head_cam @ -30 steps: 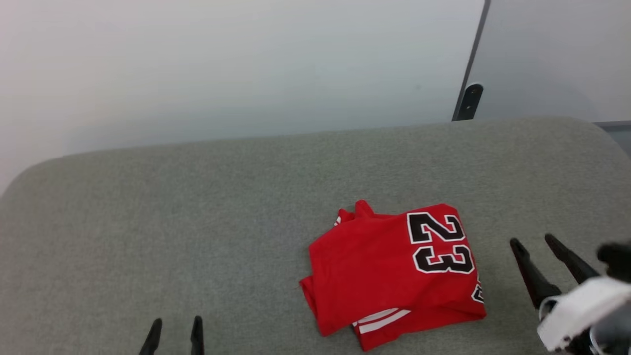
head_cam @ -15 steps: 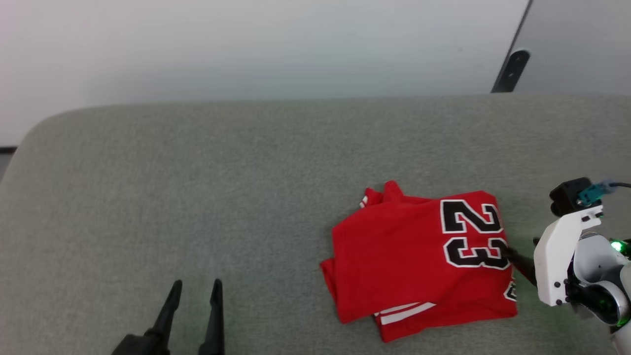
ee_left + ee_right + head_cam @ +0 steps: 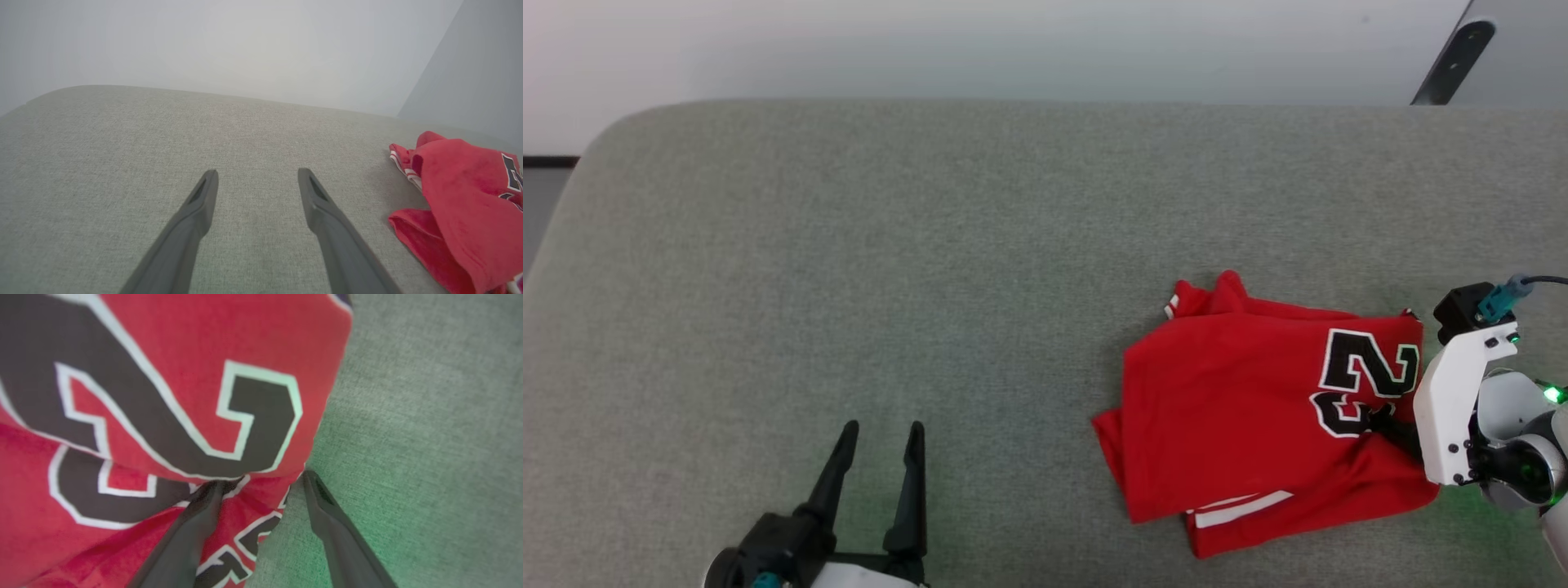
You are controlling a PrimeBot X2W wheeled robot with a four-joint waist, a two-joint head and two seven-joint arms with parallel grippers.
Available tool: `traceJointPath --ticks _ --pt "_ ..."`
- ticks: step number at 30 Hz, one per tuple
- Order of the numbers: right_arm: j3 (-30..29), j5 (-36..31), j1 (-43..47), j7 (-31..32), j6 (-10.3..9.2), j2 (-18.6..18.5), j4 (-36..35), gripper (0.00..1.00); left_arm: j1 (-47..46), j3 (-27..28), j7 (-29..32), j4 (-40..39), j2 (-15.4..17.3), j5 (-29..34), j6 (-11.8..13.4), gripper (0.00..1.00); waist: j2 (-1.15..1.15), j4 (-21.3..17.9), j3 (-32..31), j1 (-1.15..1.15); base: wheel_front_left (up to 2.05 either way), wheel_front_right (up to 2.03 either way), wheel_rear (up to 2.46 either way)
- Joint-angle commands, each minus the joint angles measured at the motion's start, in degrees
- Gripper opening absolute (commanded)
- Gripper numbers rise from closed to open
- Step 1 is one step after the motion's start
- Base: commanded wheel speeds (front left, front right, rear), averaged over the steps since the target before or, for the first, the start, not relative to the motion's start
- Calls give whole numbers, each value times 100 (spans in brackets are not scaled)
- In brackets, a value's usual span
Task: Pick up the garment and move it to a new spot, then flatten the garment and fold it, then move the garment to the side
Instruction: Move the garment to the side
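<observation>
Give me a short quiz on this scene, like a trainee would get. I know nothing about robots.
1. True or false: the left gripper is holding the garment.
2. Which number is printed on the garment? A) 32 B) 23 C) 45
3. Fill the gap: the gripper with its open fingers at the garment's numbered edge is the ____ one.

Key
1. False. It hangs open over the bare grey cushion, apart from the garment.
2. B
3. Right. The right gripper has one finger against the red cloth and the other beside the cloth's edge.
</observation>
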Motion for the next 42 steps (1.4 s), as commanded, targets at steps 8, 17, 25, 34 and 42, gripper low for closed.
traceJointPath --ticks 8,17,25,34,42 --pt "534 189 153 -232 -13 246 511 0 -189 24 -36 73 -43 22 -36 100 0 116 169 0 0 0 0" --pt "449 492 -68 -848 -19 98 626 0 -360 36 -32 94 -55 88 -125 100 0 -199 167 0 0 0 0" --pt "143 804 -153 -1411 -52 -323 611 0 -539 63 -33 41 -40 183 -189 100 0 -647 224 0 0 0 0" --pt "-454 905 -388 -1946 -13 -978 597 0 -1078 -27 -33 -33 46 352 -281 100 0 -1145 582 0 0 0 0" --pt "-929 737 -482 -2223 -13 -1328 901 0 -1322 -111 -32 -78 130 464 -304 100 0 -1385 789 0 0 0 0"
